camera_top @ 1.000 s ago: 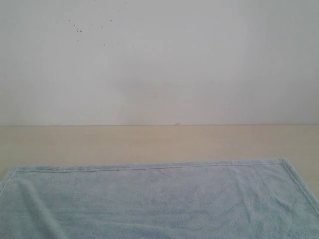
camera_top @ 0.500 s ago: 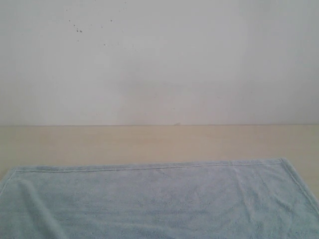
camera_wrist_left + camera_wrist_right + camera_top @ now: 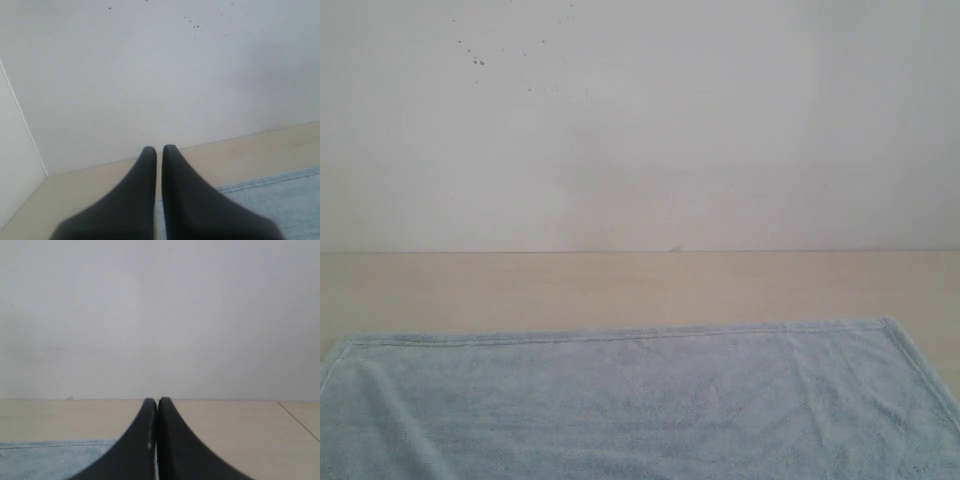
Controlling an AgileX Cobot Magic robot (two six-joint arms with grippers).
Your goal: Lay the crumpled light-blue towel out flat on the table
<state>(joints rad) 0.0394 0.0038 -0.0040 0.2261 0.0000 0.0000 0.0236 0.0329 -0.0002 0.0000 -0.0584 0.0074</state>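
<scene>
Keeping both tools shut and empty, we start nearest the wrist cameras. The left tool (image 3: 156,150) has its jaws drawn narrow with only a sliver between the tips. The right tool (image 3: 157,401) has its jaws pressed together. Neither pinches any cloth. Neither tool shows in the exterior view.

Just beyond them lies the towel (image 3: 640,400), opened out on the surface (image 3: 640,285). Each tool seems to sit near one of its far corners. Its far hem (image 3: 620,333) runs almost straight from side to side. One soft crease (image 3: 395,415) slants across its left part.

Over the last second we see next to nothing change: the hem sits where it was, the crease is the same, and the jaws have not opened. We read that as the spreading being done, or nearly so, with both tools let go. The near edge is out of view, so we cannot vouch for that side.

Past the towel is bare surface, then the white wall (image 3: 640,130) with a few dark specks (image 3: 478,62).
</scene>
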